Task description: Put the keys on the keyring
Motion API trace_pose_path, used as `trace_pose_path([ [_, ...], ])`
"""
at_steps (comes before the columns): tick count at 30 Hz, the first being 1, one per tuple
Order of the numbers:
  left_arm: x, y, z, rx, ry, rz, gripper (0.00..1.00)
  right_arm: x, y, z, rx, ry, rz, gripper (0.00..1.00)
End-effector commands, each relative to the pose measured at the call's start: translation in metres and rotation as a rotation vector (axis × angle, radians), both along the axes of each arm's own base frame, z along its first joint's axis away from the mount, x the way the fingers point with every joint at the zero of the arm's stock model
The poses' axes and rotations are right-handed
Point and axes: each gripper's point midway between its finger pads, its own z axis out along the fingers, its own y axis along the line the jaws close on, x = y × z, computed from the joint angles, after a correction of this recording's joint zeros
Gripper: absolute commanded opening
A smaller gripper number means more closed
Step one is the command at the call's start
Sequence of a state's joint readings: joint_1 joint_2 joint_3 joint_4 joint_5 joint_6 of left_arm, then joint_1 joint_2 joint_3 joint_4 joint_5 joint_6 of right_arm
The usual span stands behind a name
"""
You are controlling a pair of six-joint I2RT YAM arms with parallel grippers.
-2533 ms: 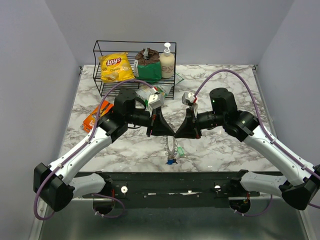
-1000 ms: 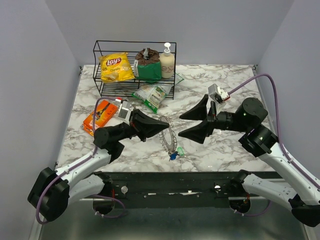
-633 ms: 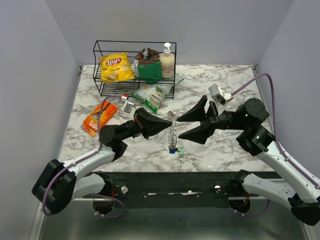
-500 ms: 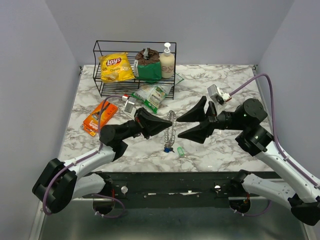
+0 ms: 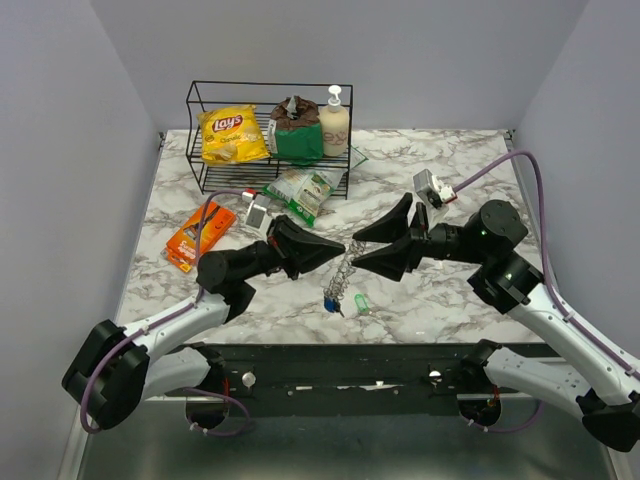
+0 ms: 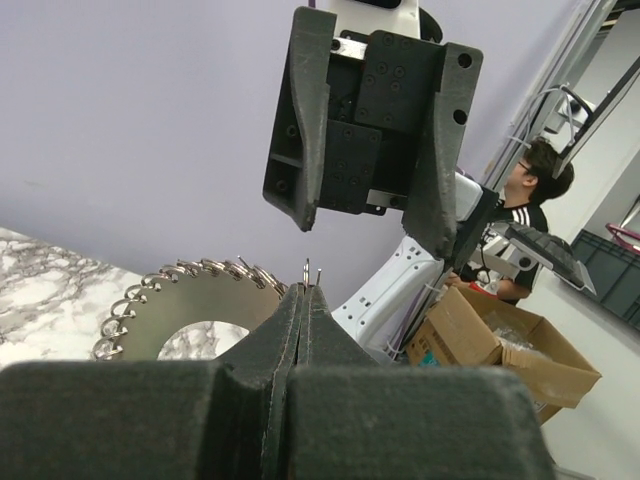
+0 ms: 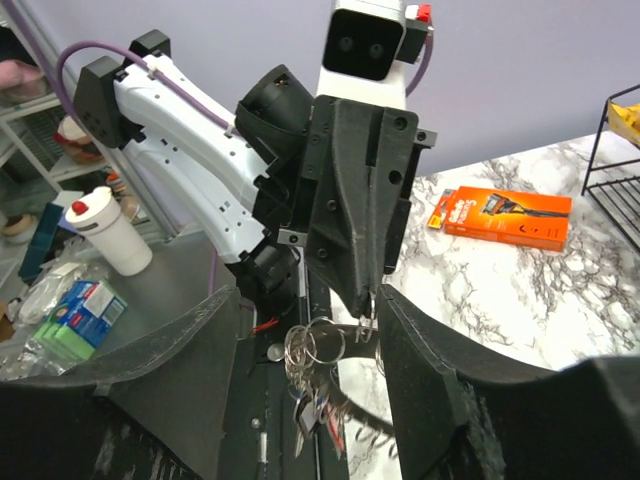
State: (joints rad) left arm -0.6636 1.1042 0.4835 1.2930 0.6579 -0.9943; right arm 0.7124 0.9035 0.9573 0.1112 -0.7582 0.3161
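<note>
Left gripper clamped on keyring by bare tips, right gripper jaws apart beside it: bump could dislodge it.

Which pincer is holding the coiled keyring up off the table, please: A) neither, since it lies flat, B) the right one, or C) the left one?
C: the left pincer is shut on the top of the keyring, which hangs from it; the right pincer is open.
</note>
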Motion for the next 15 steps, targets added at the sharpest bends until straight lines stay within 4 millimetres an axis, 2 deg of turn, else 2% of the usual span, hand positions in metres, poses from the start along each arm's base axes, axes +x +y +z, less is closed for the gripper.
trace_pose_path([
  [1,-0.04,0.028,0.066,-0.225,-0.311,0.001,0.0,0.007,-0.001,-0.005,-0.004,-0.005,-0.046,0.64],
  [9,-0.041,0.027,0.068,-0.224,-0.315,-0.007,0.0,0.008,0.002,-0.013,-0.025,0.016,-0.036,0.63],
  [13,-0.041,0.028,0.069,-0.229,-0.312,-0.004,0.0,0.009,0.003,-0.018,-0.036,0.029,-0.036,0.47],
  [15,-0.042,0.028,0.07,-0.233,-0.314,-0.006,0.0,0.009,0.003,-0.018,-0.037,0.034,-0.034,0.43],
])
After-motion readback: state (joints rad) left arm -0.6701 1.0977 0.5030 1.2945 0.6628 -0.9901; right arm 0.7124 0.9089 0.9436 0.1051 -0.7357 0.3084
